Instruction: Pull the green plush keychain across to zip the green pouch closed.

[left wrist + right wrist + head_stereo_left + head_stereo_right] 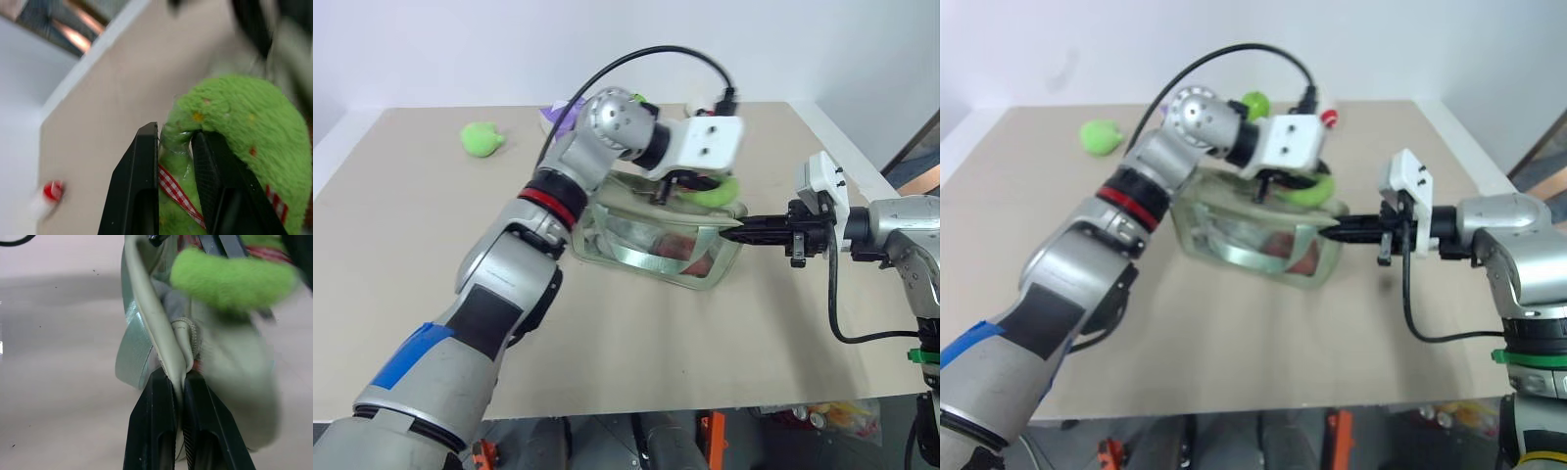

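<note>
Left gripper (176, 147) clamped on green plush keychain (234, 127); right gripper (178, 382) pinching green pouch (656, 240) edge, on beige table (607, 352) by white wall (509, 49).

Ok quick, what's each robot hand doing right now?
Left gripper: fingers shut on the green plush keychain.
Right gripper: fingers shut on the green pouch end.

The beige table (411, 294) runs wide on every side of the left pincer (690, 188). A loose light-green plush (481, 138) lies well off to that pincer's left, toward the far edge. A purple pack (553, 116) sits beyond it and to its left, partly hidden. A green apple (1255, 102) and a small red-and-white thing (1329, 117) lie just beyond it. Below the table's near edge, well under the right pincer (729, 233), a colourful packet (842, 416) lies.
</note>
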### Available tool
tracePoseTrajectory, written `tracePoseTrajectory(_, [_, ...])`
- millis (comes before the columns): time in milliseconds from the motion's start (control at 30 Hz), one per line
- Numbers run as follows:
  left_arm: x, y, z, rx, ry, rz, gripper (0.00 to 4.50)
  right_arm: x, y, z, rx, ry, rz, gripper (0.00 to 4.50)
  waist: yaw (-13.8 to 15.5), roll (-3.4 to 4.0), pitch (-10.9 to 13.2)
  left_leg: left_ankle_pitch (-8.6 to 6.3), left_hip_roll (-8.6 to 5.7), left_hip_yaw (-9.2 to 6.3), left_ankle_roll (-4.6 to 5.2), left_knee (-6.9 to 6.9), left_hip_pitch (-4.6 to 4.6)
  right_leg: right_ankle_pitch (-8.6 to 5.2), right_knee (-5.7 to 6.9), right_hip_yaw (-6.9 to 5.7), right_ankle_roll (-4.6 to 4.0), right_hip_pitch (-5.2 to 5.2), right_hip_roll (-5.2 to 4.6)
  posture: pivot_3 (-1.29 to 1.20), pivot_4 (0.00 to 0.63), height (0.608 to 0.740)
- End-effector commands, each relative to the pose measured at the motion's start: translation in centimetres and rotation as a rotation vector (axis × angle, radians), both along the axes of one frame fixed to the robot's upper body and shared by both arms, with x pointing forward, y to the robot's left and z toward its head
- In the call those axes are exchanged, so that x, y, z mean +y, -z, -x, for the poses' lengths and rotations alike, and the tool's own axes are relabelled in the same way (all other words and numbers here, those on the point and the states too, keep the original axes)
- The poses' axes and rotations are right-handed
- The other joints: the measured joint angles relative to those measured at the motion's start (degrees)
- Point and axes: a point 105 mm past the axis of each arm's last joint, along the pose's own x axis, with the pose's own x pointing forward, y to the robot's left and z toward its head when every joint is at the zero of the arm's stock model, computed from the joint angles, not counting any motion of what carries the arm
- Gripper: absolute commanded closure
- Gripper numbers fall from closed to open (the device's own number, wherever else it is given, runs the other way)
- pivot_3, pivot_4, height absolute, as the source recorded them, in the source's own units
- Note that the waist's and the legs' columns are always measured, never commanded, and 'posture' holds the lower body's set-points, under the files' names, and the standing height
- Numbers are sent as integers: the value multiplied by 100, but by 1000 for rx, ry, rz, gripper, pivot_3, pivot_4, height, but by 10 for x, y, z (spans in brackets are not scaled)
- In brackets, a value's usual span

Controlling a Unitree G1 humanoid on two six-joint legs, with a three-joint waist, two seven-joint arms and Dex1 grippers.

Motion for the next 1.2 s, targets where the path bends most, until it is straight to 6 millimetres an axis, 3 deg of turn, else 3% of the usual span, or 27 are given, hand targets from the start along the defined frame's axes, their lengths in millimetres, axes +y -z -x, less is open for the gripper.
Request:
tracePoseTrajectory(33, [-4, -19, 3, -75, 7, 40, 3453, 5, -12, 4, -47, -30, -14, 4500, -37, 1, 0, -2, 0, 3, 3, 0, 2, 0, 0, 6, 1, 0, 1, 0, 150, 740])
tracePoseTrajectory(433, [31, -31, -15, 104, -96, 172, 3453, 3, -10, 4, -39, -20, -18, 4500, -133, 3, 0, -2, 0, 0, 4, -1, 3, 4, 3, 14, 8, -3, 8, 0, 150, 740])
tracePoseTrajectory(467, [34, -31, -17, 117, -108, 180, 2935, 3, -10, 3, -38, -20, -18, 4500, -134, 3, 0, -2, 1, 0, 5, -1, 3, 4, 3, 14, 8, -3, 8, 0, 150, 740])
tracePoseTrajectory(600, [46, -35, -21, 162, -148, 226, 1739, 5, -10, 2, -34, -26, -22, 4500, -135, 3, 0, -2, 1, -1, 5, -1, 2, 5, 4, 12, 9, -3, 8, 0, 150, 740])
tracePoseTrajectory(667, [54, -44, -20, 193, -148, 272, 885, 7, -9, 1, -31, -31, -24, 4500, -134, 3, 0, -2, 1, -1, 5, 0, 1, 5, 4, 12, 10, -3, 8, 0, 150, 740])
tracePoseTrajectory(700, [59, -47, -19, 198, -142, 282, 796, 8, -9, 2, -30, -37, -25, 4500, -136, 3, 0, -2, 1, -1, 5, 0, 2, 5, 4, 13, 10, -3, 8, 0, 150, 740])
tracePoseTrajectory(833, [84, -54, -19, 187, -171, 301, 796, 10, -9, 1, -29, -46, -27, 4500, -152, 4, -1, -2, 3, -1, 5, -2, 7, 5, 6, 12, 10, -3, 10, 0, 150, 740])
tracePoseTrajectory(900, [116, -58, -18, 203, -196, 321, 796, 12, -10, 0, -29, -53, -30, 4500, -173, 5, -1, -2, 4, 0, 5, -3, 13, 5, 12, 14, 9, -2, 12, 0, 150, 740])
tracePoseTrajectory(1000, [158, -43, -9, 226, -209, 250, 796, 14, -10, -1, -27, -62, -33, 4500, -269, 6, -1, -1, 6, 3, 5, -6, 27, 3, 28, 24, 5, -2, 16, 0, 150, 740])
tracePoseTrajectory(1200, [168, -33, 0, 285, -238, 233, 796, 17, -10, -4, -25, -77, -38, 4500, -200, 4, 0, 3, 6, -12, 4, 19, 22, -9, 63, 5, -4, 5, 15, 0, 150, 740])
